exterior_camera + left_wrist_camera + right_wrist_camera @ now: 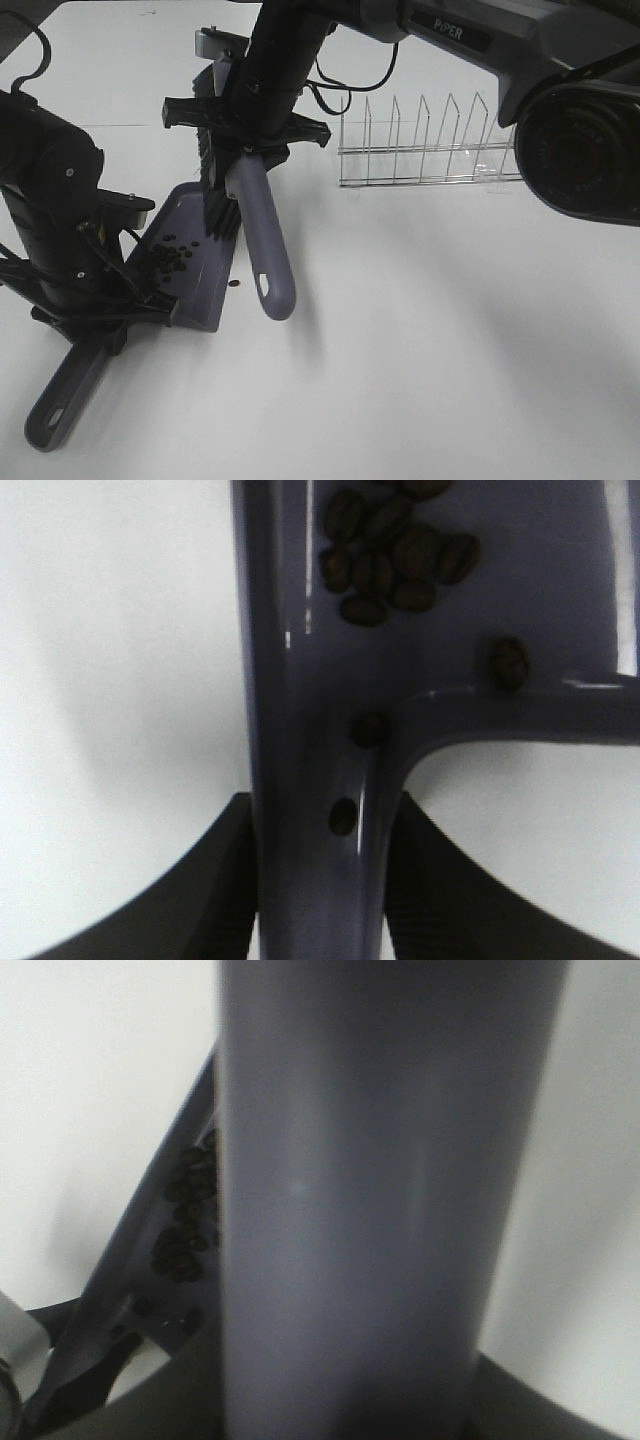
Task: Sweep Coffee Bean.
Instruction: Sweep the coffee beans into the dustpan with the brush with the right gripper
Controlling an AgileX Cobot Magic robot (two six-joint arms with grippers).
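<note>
Far left, on the white counter (450, 350): one lavender plastic dustpan (200, 290) with a long handle. Lies flat, lip toward the middle. Clenched on that handle, the jaws of the left gripper (100, 322), with a dark finger (225, 890) pressed to each side in the left wrist view. Hard to make out from above, lost behind the black arm.

Inside the pan, toward its rear wall: the coffee bean (168, 257) heap of small dark ovals. Too tiny and bunched to count from the high camera. Roughly a dozen in the left wrist view, the cluster cut off at the frame edge, three lying singly nearer the handle. One stray bean (234, 284) out on the counter, just beside the lip.

Next, one brush (262, 245) with a lavender plastic handle, black bristles (218, 205) down on the pan near the lip. Grasped at the neck by the jaws of the right gripper (243, 150), fingers hidden there. Fills the right wrist view as a blurred grey column.

Further right, one wire dish rack (420, 150), far end cut off behind a camera housing.
</note>
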